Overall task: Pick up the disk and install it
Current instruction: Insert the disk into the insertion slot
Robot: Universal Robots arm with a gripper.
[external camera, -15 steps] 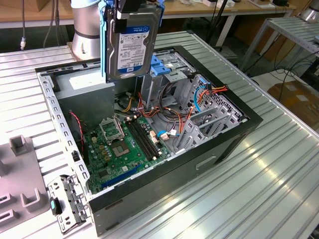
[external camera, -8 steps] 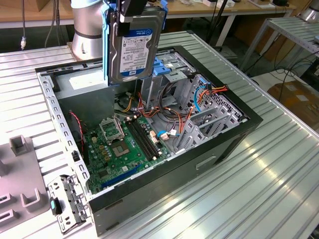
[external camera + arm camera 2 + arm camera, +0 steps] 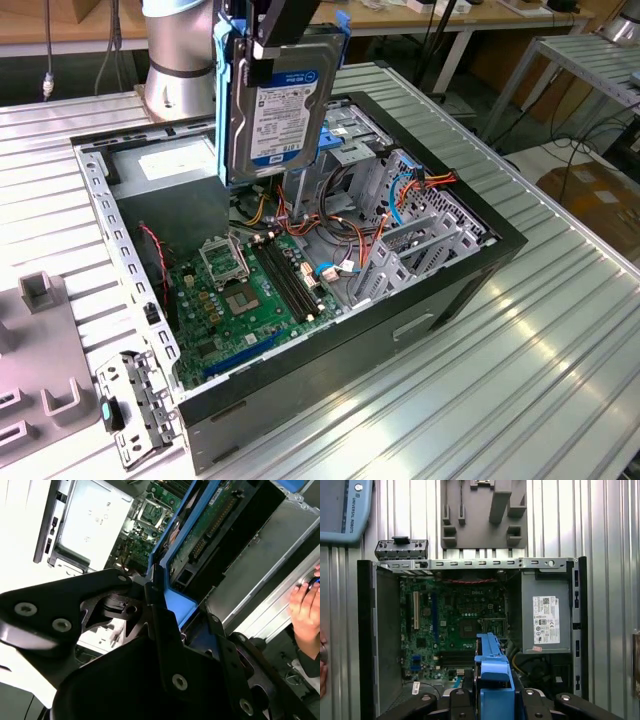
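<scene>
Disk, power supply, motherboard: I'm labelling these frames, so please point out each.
Disk (image 3: 283, 110), exterior view, on its white label.
Power supply (image 3: 546, 620), first wrist view, on its white sticker.
Motherboard (image 3: 450, 615), first wrist view, mid green board.

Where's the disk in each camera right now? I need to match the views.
Exterior view: disk hangs upright in the gripper, label showing, above the open computer case.
Second wrist view: its green circuit-board side and blue rail, slanting across the case.
First wrist view: edge-on, blue rail over the motherboard.
Shared landmark: the grey power supply with the white sticker.
</scene>
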